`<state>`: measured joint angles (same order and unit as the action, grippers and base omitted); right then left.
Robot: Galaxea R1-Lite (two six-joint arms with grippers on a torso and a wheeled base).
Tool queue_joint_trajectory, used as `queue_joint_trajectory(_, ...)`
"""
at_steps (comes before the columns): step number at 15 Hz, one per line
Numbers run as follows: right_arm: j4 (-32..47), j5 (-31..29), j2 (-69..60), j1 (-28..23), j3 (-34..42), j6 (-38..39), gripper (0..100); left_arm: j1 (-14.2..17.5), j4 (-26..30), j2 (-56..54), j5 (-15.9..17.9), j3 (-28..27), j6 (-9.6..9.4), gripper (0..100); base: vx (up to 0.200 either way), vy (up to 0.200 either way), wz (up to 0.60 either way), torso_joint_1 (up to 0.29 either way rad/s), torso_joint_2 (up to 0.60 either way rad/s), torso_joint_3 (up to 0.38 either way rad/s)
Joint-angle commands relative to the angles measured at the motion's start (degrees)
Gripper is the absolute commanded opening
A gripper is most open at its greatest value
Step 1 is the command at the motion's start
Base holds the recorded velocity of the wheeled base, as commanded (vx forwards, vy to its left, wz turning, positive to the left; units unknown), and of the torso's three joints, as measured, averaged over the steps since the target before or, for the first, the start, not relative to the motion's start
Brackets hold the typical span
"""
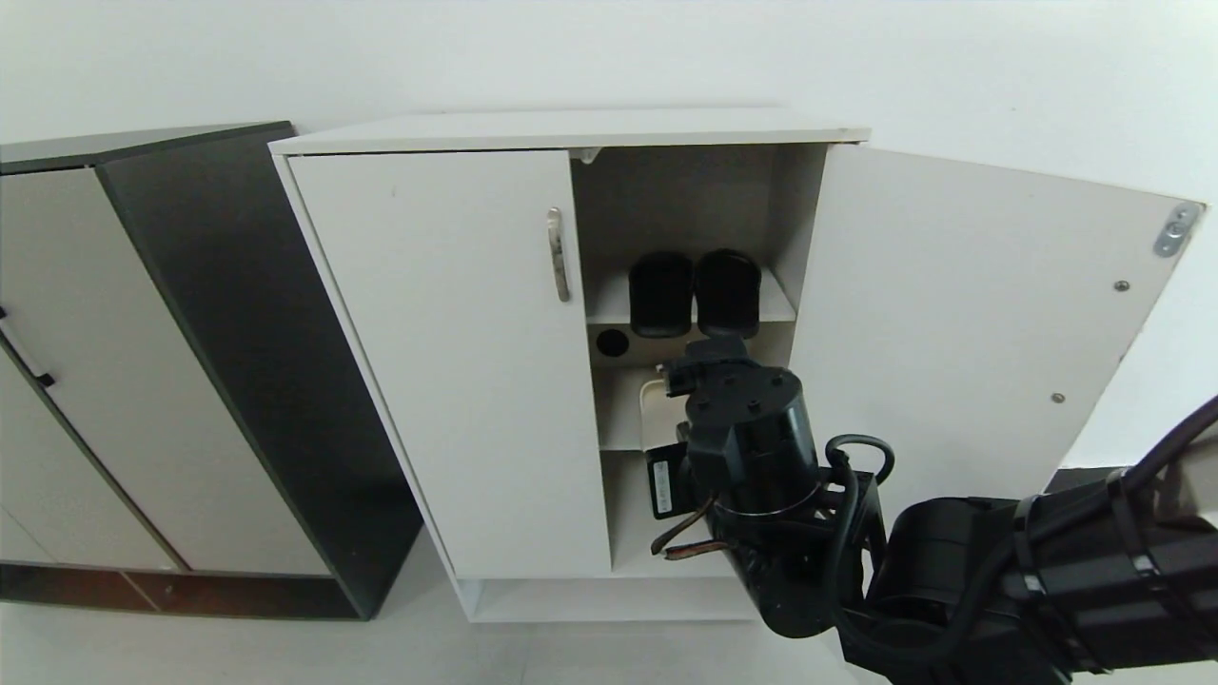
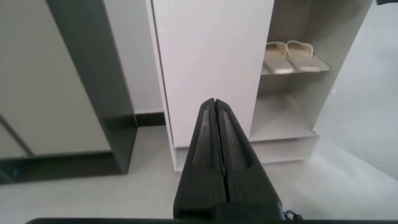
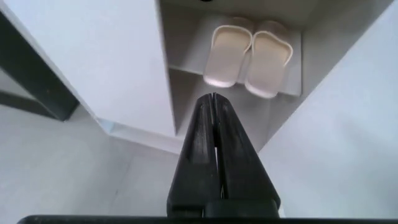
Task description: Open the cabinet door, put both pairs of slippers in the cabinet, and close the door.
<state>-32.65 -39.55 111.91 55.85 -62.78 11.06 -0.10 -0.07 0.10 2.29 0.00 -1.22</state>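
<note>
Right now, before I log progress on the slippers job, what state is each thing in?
Right cabinet door: open wide.
Left cabinet door: shut.
Black slippers: paired on the upper shelf.
Cream slippers: paired on the lower shelf.
Left tool: shut, empty.
Right tool: shut, empty.

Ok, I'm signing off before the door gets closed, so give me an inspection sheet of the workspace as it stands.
Surface: pale floor.
Job's things: white cabinet, right door open, left door shut; black slippers on the upper shelf, cream slippers on the shelf below.
Clutter: nothing seen.
Grippers: left gripper and right gripper, jaws shut, holding nothing.
Cables: black cable looped on the right arm.
Surroundings: dark-sided cabinet at left, white wall.
</note>
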Motion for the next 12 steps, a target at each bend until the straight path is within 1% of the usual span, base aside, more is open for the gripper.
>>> queue_joint_trajectory(1,-0.1,-0.1,0.6,-0.3,0.2,-0.4,0,0.0,0.0,0.0,0.0,0.0,-0.01,0,-0.200,0.000,0.00,0.002,0.00,0.002)
queue_joint_trajectory(5,-0.1,-0.1,0.7,-0.5,0.4,-0.7,0,0.0,0.0,0.0,0.0,0.0,0.08,0,-0.200,0.000,0.00,0.005,0.00,0.004)
queue_joint_trajectory(12,-0.1,-0.1,0.7,-0.6,0.6,-0.7,0,0.0,0.0,0.0,0.0,0.0,0.08,0,0.000,0.000,0.00,0.000,0.00,0.000)
